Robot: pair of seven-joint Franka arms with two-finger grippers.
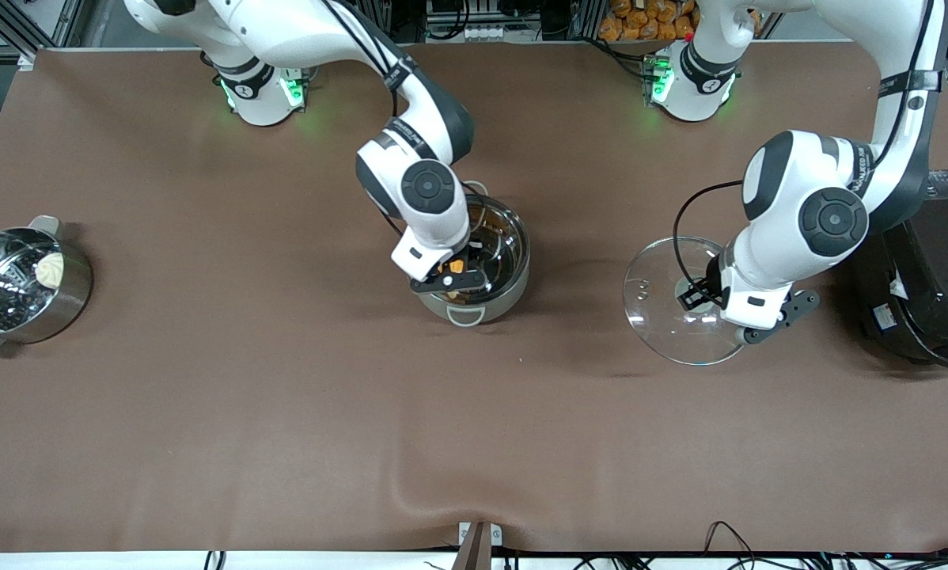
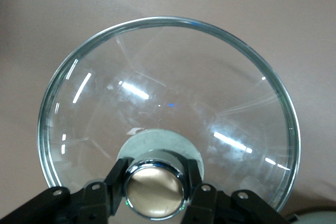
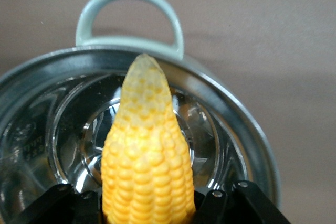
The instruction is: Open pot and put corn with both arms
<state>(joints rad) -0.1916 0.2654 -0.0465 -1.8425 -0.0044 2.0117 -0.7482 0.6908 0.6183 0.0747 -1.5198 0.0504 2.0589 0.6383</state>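
The shiny steel pot (image 1: 499, 261) stands open at the table's middle. My right gripper (image 1: 456, 279) is over the pot's open mouth, shut on the yellow corn (image 1: 456, 267). In the right wrist view the corn (image 3: 146, 156) points its tapered end toward the pot's loop handle (image 3: 128, 17), above the pot's bare bottom (image 3: 202, 129). My left gripper (image 1: 707, 291) is shut on the copper knob (image 2: 155, 191) of the clear glass lid (image 1: 668, 305), holding it well above the cloth, tilted, toward the left arm's end of the table.
A steel pot with a perforated insert and a white bun (image 1: 23, 285) stands at the right arm's end of the table. A big black rice cooker (image 1: 929, 297) stands at the left arm's end, close to the left arm. A brown cloth (image 1: 284, 412) covers the table.
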